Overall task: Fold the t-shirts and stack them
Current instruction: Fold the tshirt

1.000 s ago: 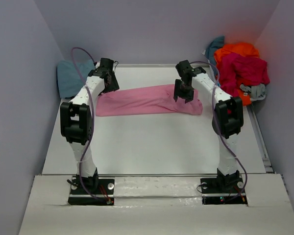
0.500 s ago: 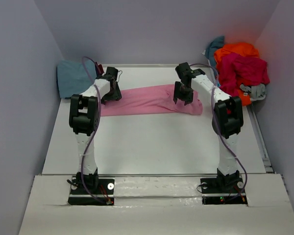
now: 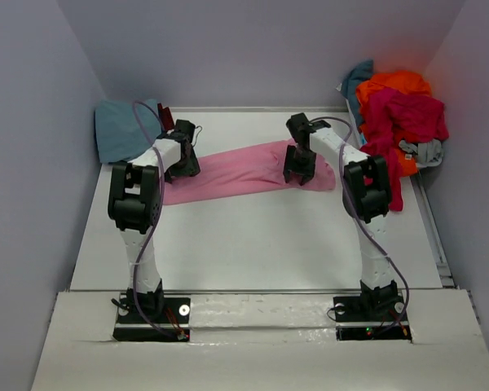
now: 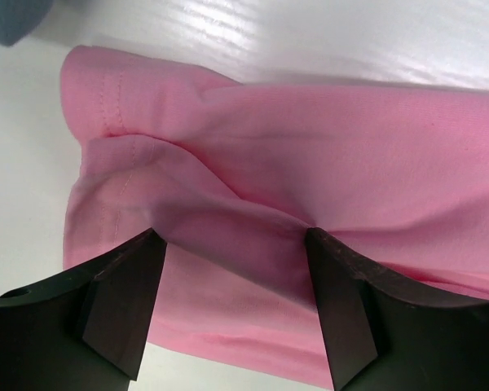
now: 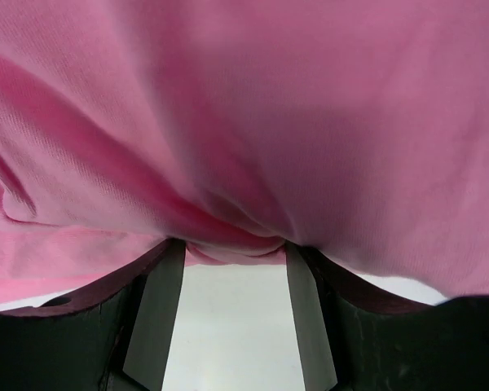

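A white table (image 3: 253, 244) fills the floor of a narrow booth, closed in by a plain back wall (image 3: 261, 49), left wall (image 3: 24, 179) and right wall (image 3: 477, 187), all pale lavender-grey. A metal rail (image 3: 434, 236) runs along the table's right edge, and a scuffed white board (image 3: 261, 358) spans its near edge. The light is soft and even, with glossy streaks on the tabletop and a reddish tint on the right wall by the far right corner

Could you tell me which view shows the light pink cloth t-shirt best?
The top external view: the light pink cloth t-shirt lies there nearly whole, a long band. The left wrist view shows only one stitched end; the right wrist, only bunched cloth.
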`<state>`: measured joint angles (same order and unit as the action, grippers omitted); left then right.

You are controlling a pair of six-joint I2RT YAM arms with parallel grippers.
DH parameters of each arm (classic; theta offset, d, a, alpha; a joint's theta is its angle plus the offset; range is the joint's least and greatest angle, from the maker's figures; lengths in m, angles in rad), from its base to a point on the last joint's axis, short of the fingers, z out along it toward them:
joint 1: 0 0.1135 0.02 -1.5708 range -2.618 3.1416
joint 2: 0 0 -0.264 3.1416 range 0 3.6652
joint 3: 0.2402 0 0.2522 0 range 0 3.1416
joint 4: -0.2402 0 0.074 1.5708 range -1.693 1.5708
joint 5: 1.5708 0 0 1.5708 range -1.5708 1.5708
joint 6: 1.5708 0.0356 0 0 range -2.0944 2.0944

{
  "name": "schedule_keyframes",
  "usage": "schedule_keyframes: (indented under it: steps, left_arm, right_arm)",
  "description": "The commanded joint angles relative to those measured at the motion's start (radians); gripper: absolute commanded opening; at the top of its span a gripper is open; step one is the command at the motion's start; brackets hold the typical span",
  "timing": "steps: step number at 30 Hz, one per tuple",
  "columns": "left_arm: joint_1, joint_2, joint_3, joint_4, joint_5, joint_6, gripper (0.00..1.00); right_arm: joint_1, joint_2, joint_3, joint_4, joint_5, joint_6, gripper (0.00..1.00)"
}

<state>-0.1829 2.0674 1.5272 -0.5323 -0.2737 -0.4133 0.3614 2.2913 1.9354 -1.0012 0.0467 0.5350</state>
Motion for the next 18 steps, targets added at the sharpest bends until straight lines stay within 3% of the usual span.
schedule_keyframes:
  steps: [1, 10, 18]
  left_arm:
    - [0.002, -0.033, -0.053, -0.084, -0.024, 0.007, 0.8]
    - [-0.029, -0.093, -0.104, -0.12, 0.01, 0.007, 0.79]
    - [-0.113, -0.237, -0.262, -0.161, 0.097, 0.004, 0.79]
  right_arm:
    - [0.007, 0.013, 0.036, 0.042, -0.021, 0.063, 0.59]
    - [-0.041, 0.082, 0.157, -0.027, -0.007, 0.099, 0.59]
    - [-0.061, 0.184, 0.391, -0.102, -0.004, 0.089, 0.59]
